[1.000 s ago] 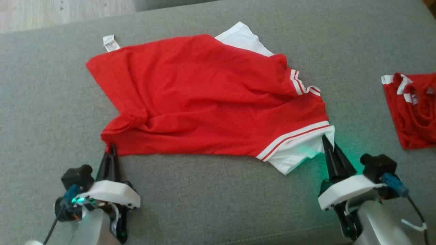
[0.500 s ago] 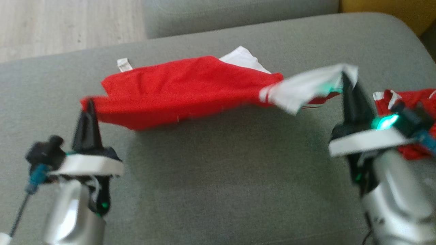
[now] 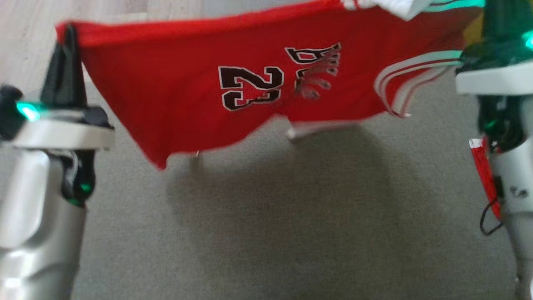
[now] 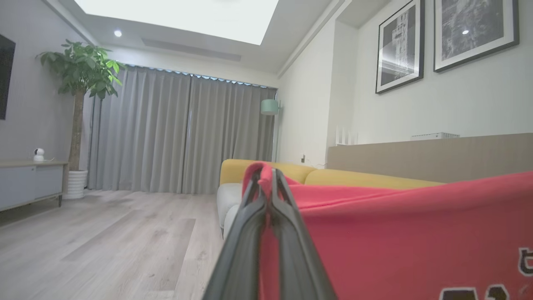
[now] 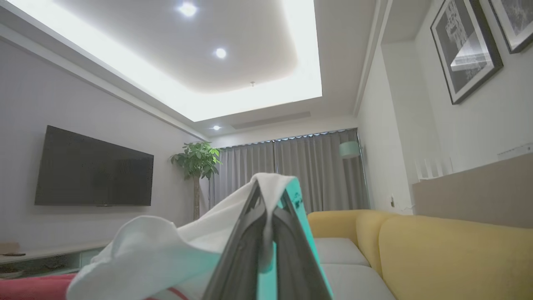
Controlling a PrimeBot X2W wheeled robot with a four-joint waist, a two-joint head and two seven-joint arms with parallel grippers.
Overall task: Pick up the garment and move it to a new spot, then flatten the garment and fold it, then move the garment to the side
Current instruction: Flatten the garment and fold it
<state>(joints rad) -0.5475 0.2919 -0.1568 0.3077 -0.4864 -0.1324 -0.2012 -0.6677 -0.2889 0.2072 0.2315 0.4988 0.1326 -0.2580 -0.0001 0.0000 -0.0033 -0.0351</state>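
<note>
Garment (image 3: 187,96) raised off cushion (image 3: 291,221), red, black 23, spread between left pincer (image 3: 68,35) and right pincer (image 5: 271,198), both gripping it

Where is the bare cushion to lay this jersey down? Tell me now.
The grey cushion lies bare under the hanging jersey, from the left arm across to the right arm. Crowded at the right edge: a red cloth lies beside that arm.
</note>
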